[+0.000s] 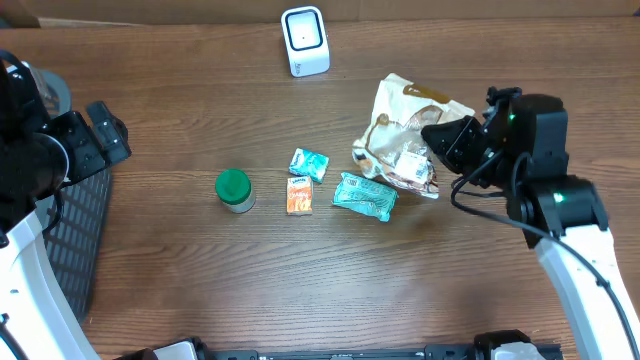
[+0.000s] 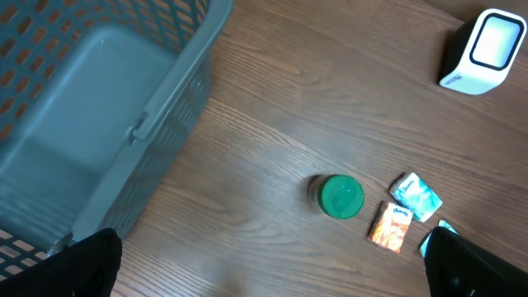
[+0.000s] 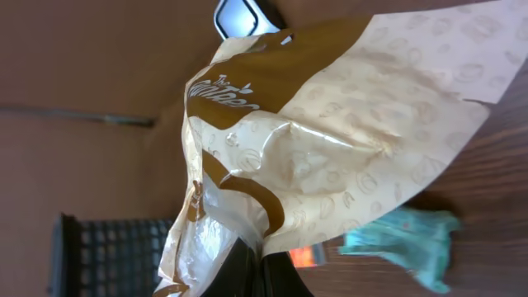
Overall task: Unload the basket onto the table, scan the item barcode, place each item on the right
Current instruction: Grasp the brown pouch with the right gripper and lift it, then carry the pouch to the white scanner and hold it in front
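Observation:
The item is a cream and brown crinkled snack bag (image 1: 405, 140), lifted at the right of the table. My right gripper (image 1: 440, 140) is shut on its edge. In the right wrist view the bag (image 3: 330, 124) fills the frame above the closed right gripper (image 3: 264, 264). The white barcode scanner (image 1: 305, 40) stands at the far middle of the table, and its top (image 3: 243, 16) peeks out behind the bag. My left gripper (image 1: 105, 130) hovers wide open at the far left with nothing in it; its black fingers (image 2: 82, 264) frame bare wood.
A green-lidded jar (image 1: 234, 189), a small teal packet (image 1: 309, 163), an orange packet (image 1: 299, 195) and a larger teal packet (image 1: 364, 195) lie mid-table. A grey slatted basket (image 1: 70, 240) stands at the left edge, under the left arm.

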Motion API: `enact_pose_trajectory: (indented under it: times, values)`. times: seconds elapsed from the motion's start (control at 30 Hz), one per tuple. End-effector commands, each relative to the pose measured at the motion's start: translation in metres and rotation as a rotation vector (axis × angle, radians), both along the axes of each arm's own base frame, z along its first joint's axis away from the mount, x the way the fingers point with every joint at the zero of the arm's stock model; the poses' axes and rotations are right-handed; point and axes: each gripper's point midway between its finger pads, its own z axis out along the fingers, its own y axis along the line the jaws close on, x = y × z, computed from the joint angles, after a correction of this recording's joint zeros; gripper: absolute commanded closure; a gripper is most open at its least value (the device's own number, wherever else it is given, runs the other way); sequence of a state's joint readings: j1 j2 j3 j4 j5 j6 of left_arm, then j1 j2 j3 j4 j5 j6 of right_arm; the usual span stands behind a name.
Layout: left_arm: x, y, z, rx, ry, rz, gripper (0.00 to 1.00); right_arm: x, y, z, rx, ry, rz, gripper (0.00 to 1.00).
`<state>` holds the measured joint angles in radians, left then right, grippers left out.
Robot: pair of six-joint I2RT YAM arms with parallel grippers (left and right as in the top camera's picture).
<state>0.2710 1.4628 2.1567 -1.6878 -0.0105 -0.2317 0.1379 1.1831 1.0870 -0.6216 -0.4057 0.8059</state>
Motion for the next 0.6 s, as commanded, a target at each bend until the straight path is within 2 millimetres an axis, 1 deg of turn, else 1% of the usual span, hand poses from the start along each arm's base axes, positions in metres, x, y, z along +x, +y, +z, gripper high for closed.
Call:
enact_pose_trajectory:
  times: [0.0,0.13,0.17,0.23,0.4,0.53,0.57]
  values:
    - [-0.001,-0.001,0.002,0.003,-0.006,-0.018,0.0,0.003,0.005,0.003,0.075,0.064,-0.152,0.96]
    - [-0.001,-0.001,0.002,0.003,-0.006,-0.018,0.0,0.01,0.007,-0.011,0.084,0.125,-0.307,0.96]
    - [-0.001,-0.001,0.002,0.003,-0.006,-0.018,0.0,0.012,0.01,-0.014,0.104,0.145,-0.336,0.96]
    - [-0.001,-0.001,0.002,0.003,-0.006,-0.018,0.0,0.016,0.019,-0.015,0.135,0.154,-0.338,0.96]
    - [-0.001,-0.001,0.002,0.003,-0.006,-0.018,0.0,0.032,0.038,-0.005,0.15,0.067,-0.282,0.96]
    - [-0.001,-0.001,0.002,0.003,-0.006,-0.018,0.0,0.044,0.045,0.009,0.181,-0.004,-0.278,0.96]
    - [-0.001,-0.001,0.002,0.002,-0.006,-0.018,0.0,0.048,0.043,0.011,0.181,-0.025,-0.292,0.96]
